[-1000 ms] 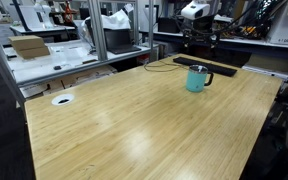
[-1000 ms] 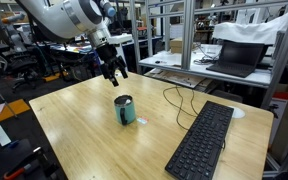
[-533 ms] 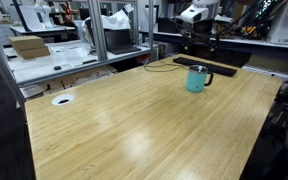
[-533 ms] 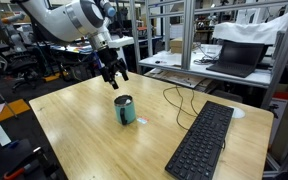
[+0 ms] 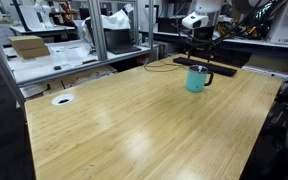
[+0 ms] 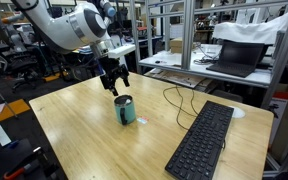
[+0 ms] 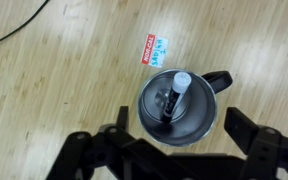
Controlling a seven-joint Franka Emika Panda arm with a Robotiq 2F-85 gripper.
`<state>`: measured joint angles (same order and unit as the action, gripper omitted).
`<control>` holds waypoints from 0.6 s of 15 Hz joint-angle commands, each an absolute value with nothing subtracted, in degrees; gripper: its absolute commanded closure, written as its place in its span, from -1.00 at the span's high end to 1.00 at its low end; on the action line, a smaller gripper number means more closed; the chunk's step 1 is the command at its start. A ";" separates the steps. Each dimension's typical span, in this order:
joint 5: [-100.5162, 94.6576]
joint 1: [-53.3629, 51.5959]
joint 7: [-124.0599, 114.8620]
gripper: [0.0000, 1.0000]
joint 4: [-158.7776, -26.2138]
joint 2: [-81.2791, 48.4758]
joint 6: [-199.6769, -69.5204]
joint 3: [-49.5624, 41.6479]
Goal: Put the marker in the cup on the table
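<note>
We see the marker point(image 7: 175, 93) leaning inside the teal cup point(image 7: 196, 120), whitish end up, the cup standing on the light-wood table point(image 7: 54, 80) beside a small printed label point(image 7: 154, 50), while the gripper point(image 6: 114, 86) hangs just above, fingers spread apart and empty.

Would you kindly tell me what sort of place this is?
Probably a robotics lab or workshop: white metal-framed workbenches, a laptop, and a keyboard on the wooden table.
</note>
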<state>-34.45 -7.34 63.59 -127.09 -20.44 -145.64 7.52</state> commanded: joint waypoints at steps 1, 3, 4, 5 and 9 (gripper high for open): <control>-34.11 -6.32 62.71 0.33 -128.27 -21.14 -149.25 7.23; -34.12 -5.94 62.83 0.18 -128.27 -22.18 -150.11 7.01; -34.31 -5.87 62.81 0.10 -128.16 -22.81 -150.54 6.81; -34.31 -5.77 62.88 0.03 -127.97 -23.31 -150.87 6.73; -34.56 -5.66 63.02 0.16 -127.27 -24.99 -151.72 6.29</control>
<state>-34.45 -6.08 63.21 -127.58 -24.38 -149.51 6.46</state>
